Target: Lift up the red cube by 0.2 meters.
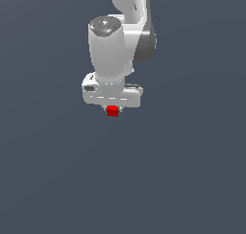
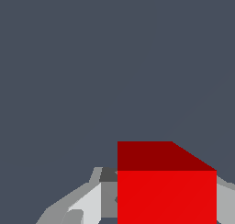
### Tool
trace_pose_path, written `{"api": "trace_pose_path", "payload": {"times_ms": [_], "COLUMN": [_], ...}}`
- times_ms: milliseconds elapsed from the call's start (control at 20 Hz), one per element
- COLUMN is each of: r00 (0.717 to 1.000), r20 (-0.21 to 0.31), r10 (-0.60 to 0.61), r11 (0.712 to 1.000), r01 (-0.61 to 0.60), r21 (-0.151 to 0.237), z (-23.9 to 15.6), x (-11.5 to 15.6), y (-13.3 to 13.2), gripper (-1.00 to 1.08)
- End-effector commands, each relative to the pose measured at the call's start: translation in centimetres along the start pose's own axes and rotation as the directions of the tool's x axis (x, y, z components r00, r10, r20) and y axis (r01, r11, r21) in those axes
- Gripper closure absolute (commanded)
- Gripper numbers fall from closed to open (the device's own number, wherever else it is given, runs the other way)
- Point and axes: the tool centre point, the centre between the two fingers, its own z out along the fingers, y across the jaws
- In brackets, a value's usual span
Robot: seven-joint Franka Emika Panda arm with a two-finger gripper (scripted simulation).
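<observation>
Between the tool's (image 1: pixel 113 109) fingers (image 2: pixel 87 204) sits the gripped red cube (image 1: pixel 112 111), small, plain, bright.

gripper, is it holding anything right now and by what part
The white robot gripper appears shut on the small bright-red cube, its grey fingers pressing two opposite side faces. The cube's top face is bare in the wrist view.
</observation>
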Motion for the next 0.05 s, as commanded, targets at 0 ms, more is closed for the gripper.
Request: {"api": "trace_pose_path", "payload": {"times_ms": [0], "r00": [1.000], "r20": [0.000], "r10": [0.000], "r11": [1.000], "r01": [0.000], "r21": [0.000], "z": [-0.30], "x": [0.00], "y": [0.01], "gripper": [1.08]}}
